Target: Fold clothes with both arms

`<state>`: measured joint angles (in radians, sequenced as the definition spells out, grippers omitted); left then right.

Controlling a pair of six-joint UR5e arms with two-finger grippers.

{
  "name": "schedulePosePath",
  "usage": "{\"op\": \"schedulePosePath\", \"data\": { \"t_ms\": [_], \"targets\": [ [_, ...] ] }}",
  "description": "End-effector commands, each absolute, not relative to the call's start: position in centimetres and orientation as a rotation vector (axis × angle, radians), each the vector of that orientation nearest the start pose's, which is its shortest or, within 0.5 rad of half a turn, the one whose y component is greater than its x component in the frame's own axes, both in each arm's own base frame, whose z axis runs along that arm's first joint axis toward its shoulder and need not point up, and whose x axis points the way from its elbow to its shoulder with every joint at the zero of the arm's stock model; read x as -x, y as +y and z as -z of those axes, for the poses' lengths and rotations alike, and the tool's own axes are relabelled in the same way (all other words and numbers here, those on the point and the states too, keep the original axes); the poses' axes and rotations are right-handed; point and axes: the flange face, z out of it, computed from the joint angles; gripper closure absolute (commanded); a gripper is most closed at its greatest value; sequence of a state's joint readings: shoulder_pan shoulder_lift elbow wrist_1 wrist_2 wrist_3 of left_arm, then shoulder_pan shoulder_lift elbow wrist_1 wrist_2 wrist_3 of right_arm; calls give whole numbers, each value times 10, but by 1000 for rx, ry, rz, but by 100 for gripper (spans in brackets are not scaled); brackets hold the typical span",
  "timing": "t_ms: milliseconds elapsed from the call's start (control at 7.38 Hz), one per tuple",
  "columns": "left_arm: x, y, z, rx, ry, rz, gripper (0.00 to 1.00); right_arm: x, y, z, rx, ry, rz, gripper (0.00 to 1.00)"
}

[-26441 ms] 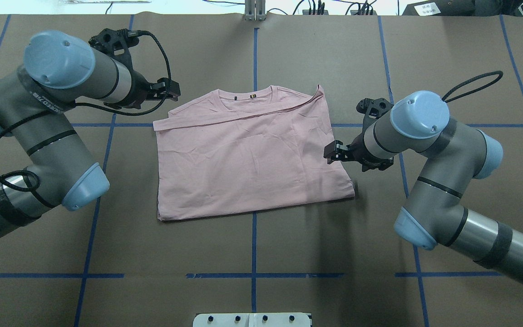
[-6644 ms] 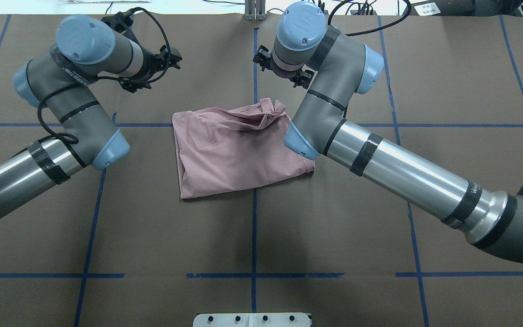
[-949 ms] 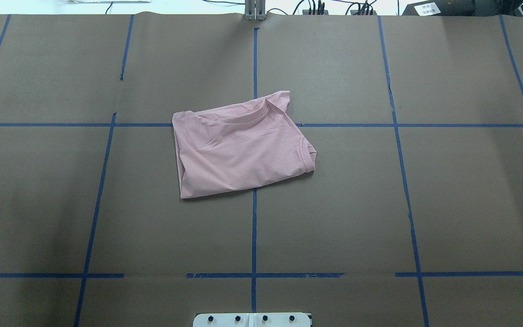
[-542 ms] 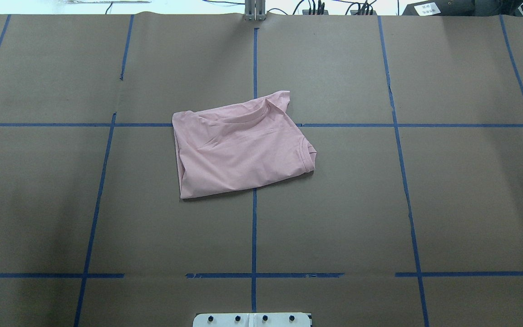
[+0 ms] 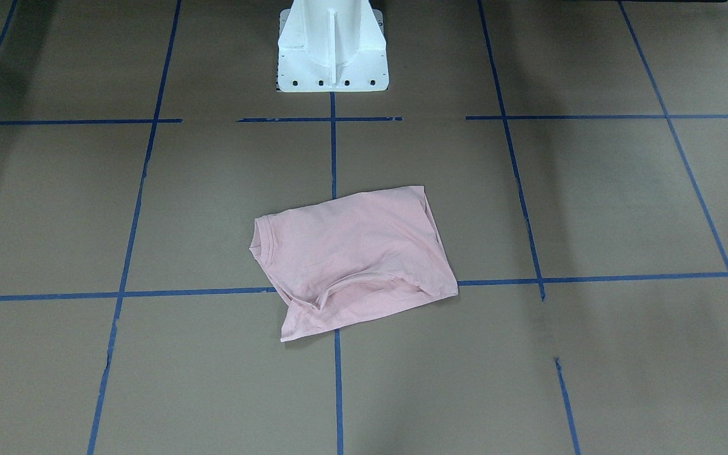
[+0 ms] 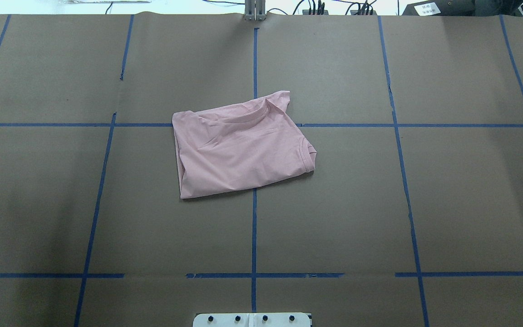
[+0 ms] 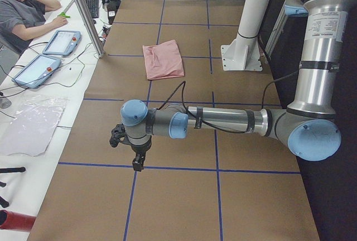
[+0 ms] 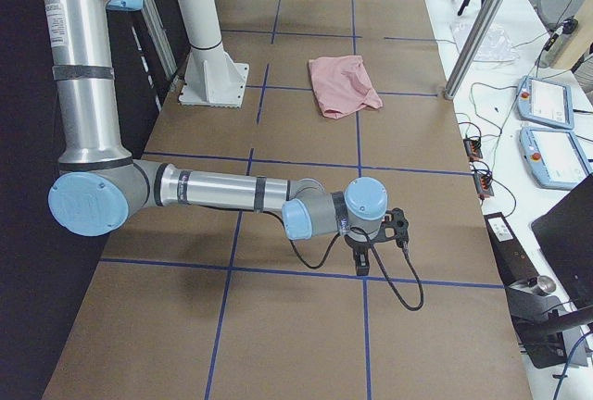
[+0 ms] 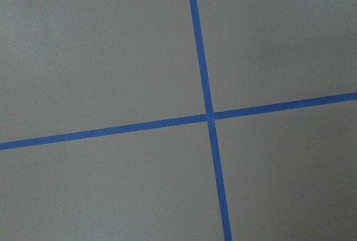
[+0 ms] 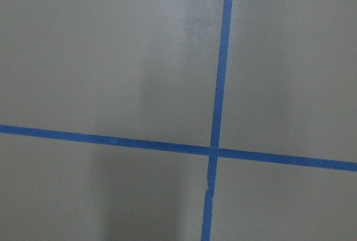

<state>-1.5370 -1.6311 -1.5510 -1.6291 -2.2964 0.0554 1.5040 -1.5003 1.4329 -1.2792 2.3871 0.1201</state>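
At the table's (image 6: 39, 204) left end, the left arm (image 7: 223, 121) stretches low and level over the brown paper. The left gripper (image 7: 136, 163) points straight down high above a crossing of the blue tape lines (image 6: 254, 227). It shows only in the side view, so I cannot tell whether its fingers are apart or together, and its wrist camera sees nothing but the tape cross. At mid-table the pale pink T-shirt (image 6: 243, 150) lies flat, folded into a rough, slightly skewed rectangle over the crossing of the centre line and the far cross line. Its neckline runs along the far edge and a sleeve hem sits at its right corner. It lies forward of the white pedestal (image 5: 332, 44), well apart from both arms. At the right end the right arm (image 8: 222, 189) reaches out level, and the right gripper (image 8: 361, 266) hangs downward by another tape crossing. Its finger state cannot be told either.
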Motion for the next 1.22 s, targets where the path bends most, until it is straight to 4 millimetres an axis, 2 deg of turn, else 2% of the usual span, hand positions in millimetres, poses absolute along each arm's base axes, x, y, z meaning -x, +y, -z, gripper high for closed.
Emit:
{"op": "schedulePosePath", "data": {
  "t_ms": [0, 271, 407, 678, 814, 1085],
  "targets": [
    [49, -527, -633, -107, 724, -124, 0, -24, -540, -657, -133, -830, 43, 0],
    [50, -526, -631, -110, 726, -123, 0, -25, -540, -655, -136, -836, 44, 0],
    [50, -526, -623, -119, 725, -127, 0, -24, -548, -643, -150, -843, 51, 0],
    [51, -526, -619, -126, 725, -127, 0, -48, -545, -635, -163, -869, 10, 0],
    [51, -525, -620, -125, 725, -128, 0, -53, -538, -629, -143, -933, -7, 0],
    [51, -525, -620, -125, 725, -127, 0, -53, -532, -634, -136, -925, -12, 0]
  ]
}}
